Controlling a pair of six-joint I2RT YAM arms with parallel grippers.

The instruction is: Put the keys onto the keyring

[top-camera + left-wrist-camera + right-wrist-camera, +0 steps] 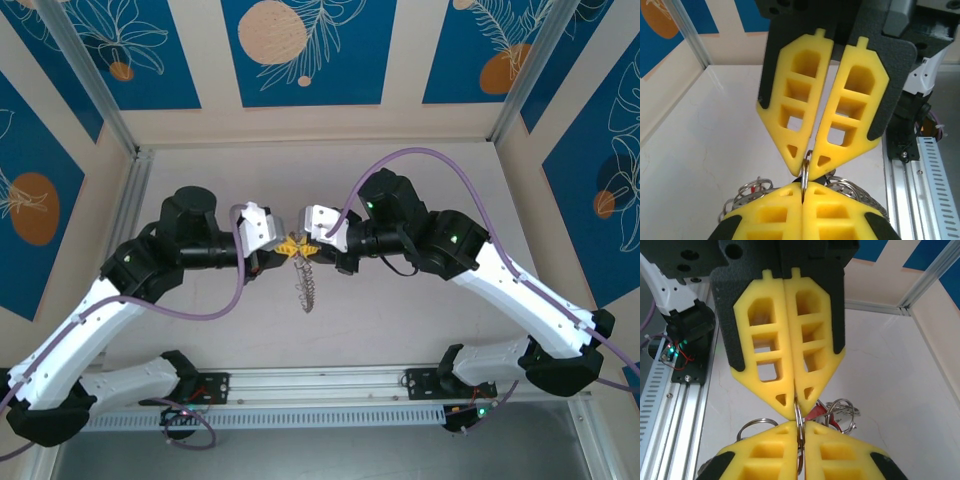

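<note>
**Left hand** [803,192]: pads pressed together, pinching the rim of the keyring [804,172]. It reaches in from 9 o'clock in the top view.

**Right hand** [800,432]: meets it tip to tip from 3 o'clock, pads all but closed on the same loop. This is probably to steady the loop for threading.

**Silvery fringe** [305,285]: dangles toward 6 o'clock, over the desk [400,310].

**Red tag** [815,415]: sits among the fringe.

readable text: none | labels: none | brands: none | numbers, signs: none
</note>
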